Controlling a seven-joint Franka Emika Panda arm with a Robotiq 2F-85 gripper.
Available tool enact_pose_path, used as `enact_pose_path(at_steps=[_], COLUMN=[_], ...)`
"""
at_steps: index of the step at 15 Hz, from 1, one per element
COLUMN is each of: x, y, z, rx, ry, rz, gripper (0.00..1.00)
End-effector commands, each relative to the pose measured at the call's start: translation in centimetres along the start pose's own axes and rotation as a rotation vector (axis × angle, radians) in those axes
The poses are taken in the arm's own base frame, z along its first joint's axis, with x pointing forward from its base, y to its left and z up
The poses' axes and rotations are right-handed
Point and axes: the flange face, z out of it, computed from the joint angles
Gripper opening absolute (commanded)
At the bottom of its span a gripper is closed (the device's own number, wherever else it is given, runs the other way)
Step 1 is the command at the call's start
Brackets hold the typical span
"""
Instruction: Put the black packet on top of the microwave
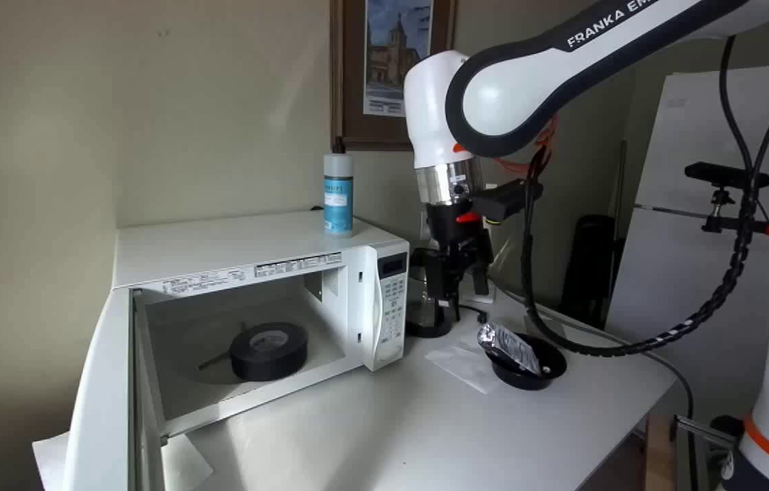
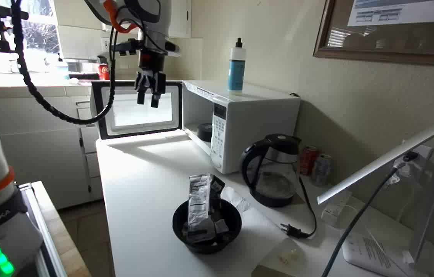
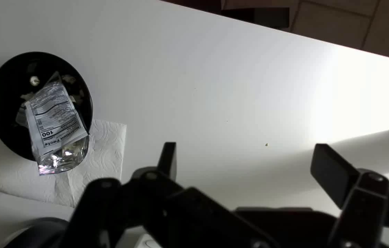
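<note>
A round black bowl [image 3: 5, 106] holds the crinkled black-and-silver foil packet [image 3: 56, 119], one end jutting over the bowl's rim. The black two-fingered gripper [image 3: 245, 159] hangs higher than the bowl, to one side, fingers spread wide. The large boxy white microwave [image 2: 261, 125] stands open near the bowl.

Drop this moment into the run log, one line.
gripper: open, empty; packet: in black bowl, sticking out; microwave: door open, black roll inside, bottle on top; placement: not yet done
</note>
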Motion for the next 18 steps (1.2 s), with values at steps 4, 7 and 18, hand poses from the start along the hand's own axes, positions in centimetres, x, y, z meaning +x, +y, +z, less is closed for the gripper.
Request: enact_pose_path(at_steps=[4, 7, 18], x=[0.3, 2.0, 7.8], y=[0.0, 1.3, 14.0], z=[0.2, 2.3, 14.1], rx=[0.017, 0.007, -0.147], ry=[-0.014, -0.046, -0.038], rz=[0.007, 0.197, 0.798], gripper=[1.0, 1.0, 1.0])
